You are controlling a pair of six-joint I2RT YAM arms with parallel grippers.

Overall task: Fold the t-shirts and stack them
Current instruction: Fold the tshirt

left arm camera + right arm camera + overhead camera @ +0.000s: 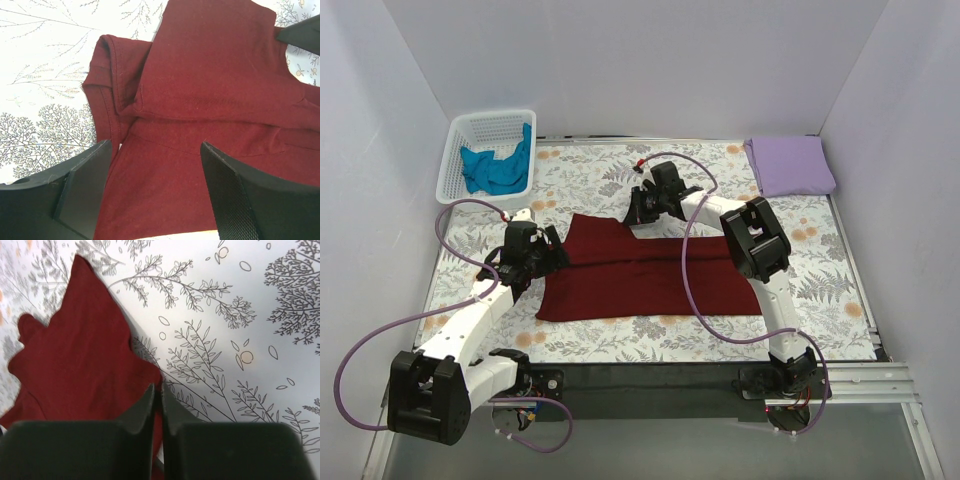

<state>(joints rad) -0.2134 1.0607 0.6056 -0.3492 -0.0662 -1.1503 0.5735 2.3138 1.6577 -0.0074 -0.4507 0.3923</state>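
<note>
Right hand [157, 388] pinches maroon t-shirt [75, 365]; left hand [155, 145] gapes wide.

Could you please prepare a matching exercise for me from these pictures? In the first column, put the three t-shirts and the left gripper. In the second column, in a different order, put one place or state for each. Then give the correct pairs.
Column A
1. dark maroon red fabric t-shirt
2. lavender purple fabric t-shirt
3. teal blue fabric t-shirt
4. left gripper

Column B
a. bunched inside the white plastic lattice basket
b. folded at the far right corner
c. open, jaws wide apart
d. lying flat in the middle of the floral-print cloth

Pairs: 1-d, 2-b, 3-a, 4-c
</note>
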